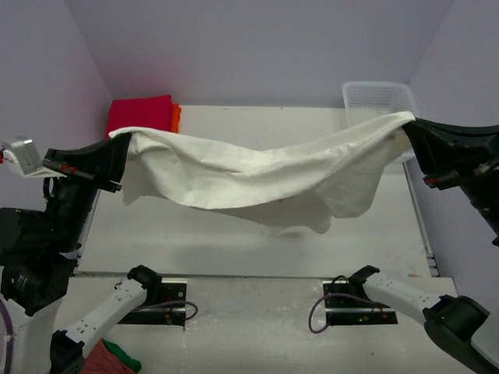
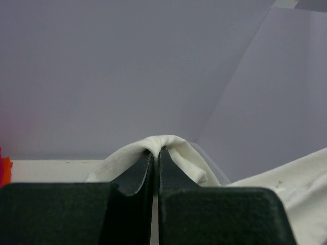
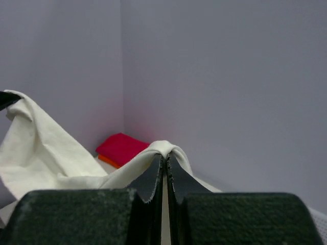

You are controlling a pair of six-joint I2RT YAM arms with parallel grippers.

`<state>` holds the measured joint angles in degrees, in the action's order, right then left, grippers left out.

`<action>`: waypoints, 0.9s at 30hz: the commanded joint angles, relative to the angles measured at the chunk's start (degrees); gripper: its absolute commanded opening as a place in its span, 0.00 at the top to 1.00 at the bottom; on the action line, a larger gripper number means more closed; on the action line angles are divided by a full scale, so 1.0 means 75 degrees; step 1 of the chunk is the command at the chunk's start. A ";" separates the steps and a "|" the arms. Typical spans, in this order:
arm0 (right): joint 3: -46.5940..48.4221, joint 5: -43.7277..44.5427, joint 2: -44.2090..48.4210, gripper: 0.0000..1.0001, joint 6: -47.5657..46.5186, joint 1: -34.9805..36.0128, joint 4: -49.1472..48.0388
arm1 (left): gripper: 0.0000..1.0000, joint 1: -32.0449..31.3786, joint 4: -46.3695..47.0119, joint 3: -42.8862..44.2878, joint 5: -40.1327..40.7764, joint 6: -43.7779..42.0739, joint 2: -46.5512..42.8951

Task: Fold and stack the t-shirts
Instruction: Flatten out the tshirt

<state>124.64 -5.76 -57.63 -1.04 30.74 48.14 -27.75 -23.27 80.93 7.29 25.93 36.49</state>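
We see a cream-white t-shirt (image 1: 257,175) of wrinkled matt cloth, a plastic mesh basket (image 1: 373,95), a dull, scuffed table (image 1: 195,238).

Cream shirt (image 1: 257,175) hangs stretched; magenta shirt (image 1: 140,115) tops orange (image 1: 176,117).

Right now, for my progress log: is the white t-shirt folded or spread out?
Spread out: the cream-white t-shirt hangs stretched between the left gripper and right gripper, sagging over the table.

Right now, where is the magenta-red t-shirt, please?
The magenta-red t-shirt lies folded at the table's far-left corner in the top view, on the orange t-shirt.
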 commanded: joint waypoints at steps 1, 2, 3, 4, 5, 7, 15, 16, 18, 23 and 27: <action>0.0033 0.0156 -0.0600 1.00 -0.0048 0.0049 0.0331 | 1.00 0.0055 -0.0402 0.0051 -0.0117 -0.0235 0.0337; 0.0034 0.0286 -0.0857 1.00 -0.0084 0.0050 0.0331 | 1.00 0.0055 -0.0378 -0.0066 -0.0058 -0.0224 0.0384; -0.0303 0.0369 -0.0941 1.00 -0.0119 0.0038 0.0262 | 1.00 0.0055 -0.0367 -0.0323 0.0128 -0.0212 0.0524; -0.0584 0.0451 -0.1000 1.00 -0.0201 0.0038 -0.0064 | 1.00 0.0055 -0.0332 -0.0511 0.0234 -0.0130 0.0606; -0.1260 0.0614 -0.1128 1.00 -0.0236 0.0038 -0.0264 | 1.00 0.0055 -0.0285 -0.0722 0.0305 -0.0095 0.0677; -0.1978 0.0662 -0.1269 1.00 -0.0213 -0.0009 -0.0883 | 1.00 0.0055 -0.0051 -0.1424 0.0598 0.0010 0.0923; -0.4933 0.0417 -0.3000 1.00 0.0080 -0.0559 -0.2598 | 1.00 0.0055 0.1109 -0.3897 0.1685 0.0666 0.2023; -0.5063 0.0405 -0.3201 1.00 0.0080 -0.0595 -0.2749 | 1.00 0.0055 0.1052 -0.4004 0.1885 0.1038 0.2199; -0.5321 0.0358 -0.3797 1.00 0.0080 -0.0665 -0.2832 | 1.00 0.0055 0.0912 -0.4250 0.2366 0.1531 0.2738; -0.5369 0.0346 -0.4877 1.00 0.0326 -0.0759 -0.2786 | 1.00 0.0137 0.0723 -0.4461 0.3245 0.2214 0.3734; -0.5228 0.0463 -0.5406 1.00 0.0302 -0.0771 -0.2762 | 1.00 0.0359 0.0980 -0.4450 0.3188 0.2214 0.4076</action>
<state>82.52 -3.51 -96.57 0.47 24.91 30.28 -26.48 -20.21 47.29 27.11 39.48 66.39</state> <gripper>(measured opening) 0.008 0.008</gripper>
